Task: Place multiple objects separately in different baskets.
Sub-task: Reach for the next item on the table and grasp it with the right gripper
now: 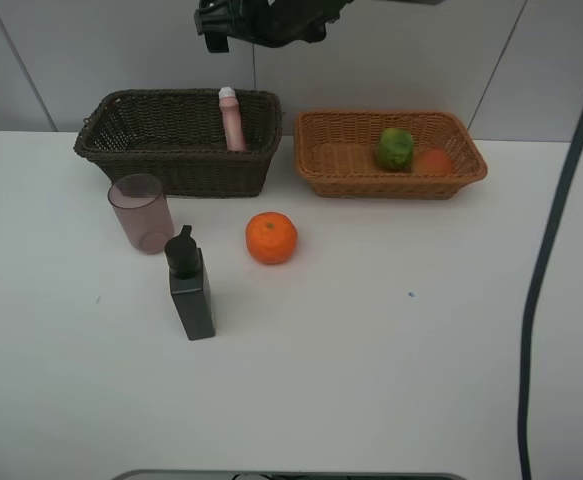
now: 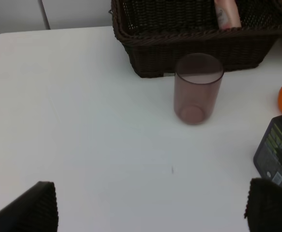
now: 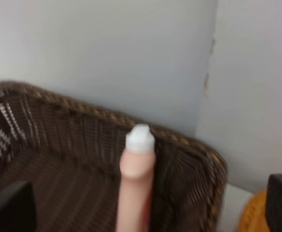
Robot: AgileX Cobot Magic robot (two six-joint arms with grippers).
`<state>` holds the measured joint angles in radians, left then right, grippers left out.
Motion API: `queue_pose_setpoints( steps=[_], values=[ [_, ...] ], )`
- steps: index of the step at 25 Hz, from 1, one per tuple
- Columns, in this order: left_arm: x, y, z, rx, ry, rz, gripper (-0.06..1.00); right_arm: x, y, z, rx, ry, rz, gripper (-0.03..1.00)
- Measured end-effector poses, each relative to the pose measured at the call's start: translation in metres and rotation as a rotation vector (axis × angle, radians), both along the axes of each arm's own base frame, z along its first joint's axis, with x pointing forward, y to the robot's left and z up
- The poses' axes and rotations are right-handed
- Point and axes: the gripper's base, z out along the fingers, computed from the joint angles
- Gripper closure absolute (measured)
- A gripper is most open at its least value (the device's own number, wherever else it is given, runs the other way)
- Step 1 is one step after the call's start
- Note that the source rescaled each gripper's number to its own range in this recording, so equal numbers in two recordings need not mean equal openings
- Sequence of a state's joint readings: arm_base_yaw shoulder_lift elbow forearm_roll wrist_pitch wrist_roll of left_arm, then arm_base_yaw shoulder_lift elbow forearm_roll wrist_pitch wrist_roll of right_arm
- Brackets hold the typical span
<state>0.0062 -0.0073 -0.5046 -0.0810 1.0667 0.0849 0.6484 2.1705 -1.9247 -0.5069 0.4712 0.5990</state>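
The right claw [image 3: 148,200] is spread wide, the pink bottle [image 3: 137,179] in the dark basket [image 3: 58,145] untouched; the left claw [image 2: 153,205] likewise, empty.

Pink bottle [image 3: 137,186] stands inside dark basket [image 3: 53,140].

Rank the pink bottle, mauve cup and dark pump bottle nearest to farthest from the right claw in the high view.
1. Pink bottle, in the dark basket, just below the right claw.
2. Mauve cup, on the table before that basket.
3. Dark pump bottle, farther forward on the table.
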Motion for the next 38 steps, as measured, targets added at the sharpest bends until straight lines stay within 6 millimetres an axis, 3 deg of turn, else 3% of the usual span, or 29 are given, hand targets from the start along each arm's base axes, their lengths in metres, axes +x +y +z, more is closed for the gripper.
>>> queue_pose_setpoints(
  steps=[6, 12, 20, 28, 38],
  values=[
    [0.0, 0.0, 0.0, 0.0, 0.0, 0.0, -0.06, -0.03, -0.009, 0.026, -0.144, 0.143, 0.139, -0.03],
    [0.0, 0.0, 0.0, 0.0, 0.0, 0.0, -0.06, -0.065, -0.026, 0.025, -0.209, 0.33, 0.212, -0.03],
    [0.0, 0.0, 0.0, 0.0, 0.0, 0.0, -0.06, -0.1, -0.055, -0.023, -0.395, 0.503, 0.256, -0.03],
    [0.0, 0.0, 0.0, 0.0, 0.0, 0.0, -0.06, -0.117, -0.063, -0.067, -0.638, 0.439, 0.647, -0.03],
    [0.0, 0.0, 0.0, 0.0, 0.0, 0.0, -0.06, -0.106, -0.054, -0.092, -0.672, 0.374, 0.8, -0.03]
  ],
)
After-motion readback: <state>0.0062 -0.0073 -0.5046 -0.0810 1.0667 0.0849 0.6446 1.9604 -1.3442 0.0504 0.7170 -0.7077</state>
